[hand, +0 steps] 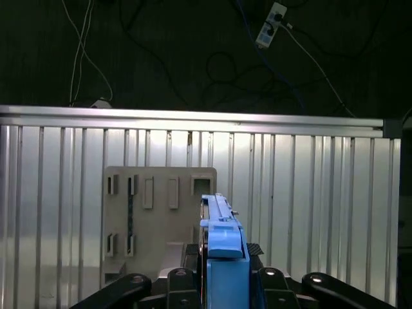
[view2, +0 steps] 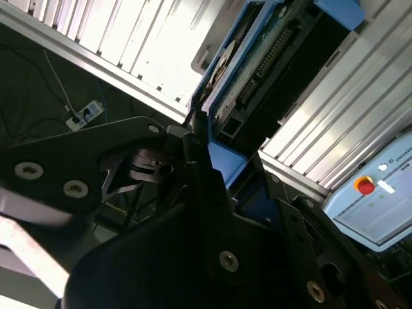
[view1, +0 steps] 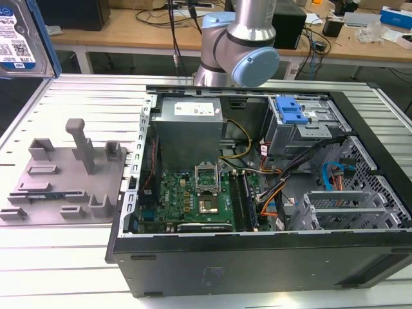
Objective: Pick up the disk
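**Disk lifted high above the table**

The disk hangs in the air at the top corner of the exterior view's left, well above the ribbed aluminium table. Its broad face shows there: bare silver metal with a white-and-blue label, and a blue plastic rail down one side.

In the first wrist view the disk is seen edge-on, a thin slab with its blue rail facing the camera. Its long axis runs straight out from the tool and points down at the table, so the disk hangs on end rather than lying flat. The tool's black metal jaws sit tight against both flat sides of the slab, closed on it. In the second wrist view the disk juts out past the dark linkage of the tool, its green circuit board and connector strip showing between the blue rails.

Directly below, flat on the table, lies the grey plastic holder, a matt plate with upright posts and slotted blocks. Beside it, toward the exterior view's right, the black steel case lies open, with a green motherboard, a grey power supply box and a blue-latched cage inside.
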Controlling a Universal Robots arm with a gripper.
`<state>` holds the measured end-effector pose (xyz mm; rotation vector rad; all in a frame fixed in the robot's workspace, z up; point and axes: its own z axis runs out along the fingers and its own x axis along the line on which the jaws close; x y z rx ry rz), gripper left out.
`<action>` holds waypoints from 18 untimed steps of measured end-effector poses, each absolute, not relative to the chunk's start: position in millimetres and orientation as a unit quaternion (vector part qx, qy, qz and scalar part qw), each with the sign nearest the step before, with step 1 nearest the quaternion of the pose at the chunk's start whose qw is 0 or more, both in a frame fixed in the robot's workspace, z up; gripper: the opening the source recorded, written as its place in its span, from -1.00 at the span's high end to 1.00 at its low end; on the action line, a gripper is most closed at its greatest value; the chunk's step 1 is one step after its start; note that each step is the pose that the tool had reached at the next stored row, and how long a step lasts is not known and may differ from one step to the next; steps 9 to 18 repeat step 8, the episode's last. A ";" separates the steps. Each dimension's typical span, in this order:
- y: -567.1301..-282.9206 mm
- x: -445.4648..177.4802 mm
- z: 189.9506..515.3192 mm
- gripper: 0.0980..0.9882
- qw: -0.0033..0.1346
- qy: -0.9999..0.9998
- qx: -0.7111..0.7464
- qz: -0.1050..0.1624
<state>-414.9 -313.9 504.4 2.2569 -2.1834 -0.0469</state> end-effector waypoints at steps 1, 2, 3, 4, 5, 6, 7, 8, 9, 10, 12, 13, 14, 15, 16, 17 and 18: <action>-313.9 -414.9 504.4 0.39 0.000 -0.695 0.719 -0.015; -314.0 -414.9 504.4 0.39 0.000 -0.695 0.719 -0.015; -314.0 -414.9 504.4 0.39 0.000 -0.695 0.719 -0.015; -314.0 -414.9 504.4 0.39 0.000 -0.695 0.719 -0.015; -314.0 -414.9 504.4 0.39 0.000 -0.695 0.719 -0.015; -314.0 -414.9 504.4 0.39 0.000 -0.695 0.719 -0.015; -314.0 -414.9 504.4 0.39 0.000 -0.695 0.719 -0.015; -314.0 -414.9 504.4 0.39 0.000 -0.695 0.719 -0.015; -314.0 -414.9 504.4 0.39 0.000 -0.695 0.719 -0.015; -314.0 -414.9 504.4 0.39 0.000 -0.695 0.719 -0.015; -314.0 -414.9 504.4 0.39 0.000 -0.695 0.719 -0.015; -314.0 -414.9 504.4 0.39 0.000 -0.695 0.719 -0.015; -314.0 -414.9 504.4 0.39 0.000 -0.695 0.719 -0.015; -314.0 -414.9 504.4 0.39 0.000 -0.695 0.719 -0.015; -314.0 -414.9 504.4 0.39 0.000 -0.695 0.719 -0.015; -314.0 -414.9 504.4 0.39 0.000 -0.695 0.719 -0.015; -314.0 -414.9 504.4 0.39 0.000 -0.695 0.719 -0.015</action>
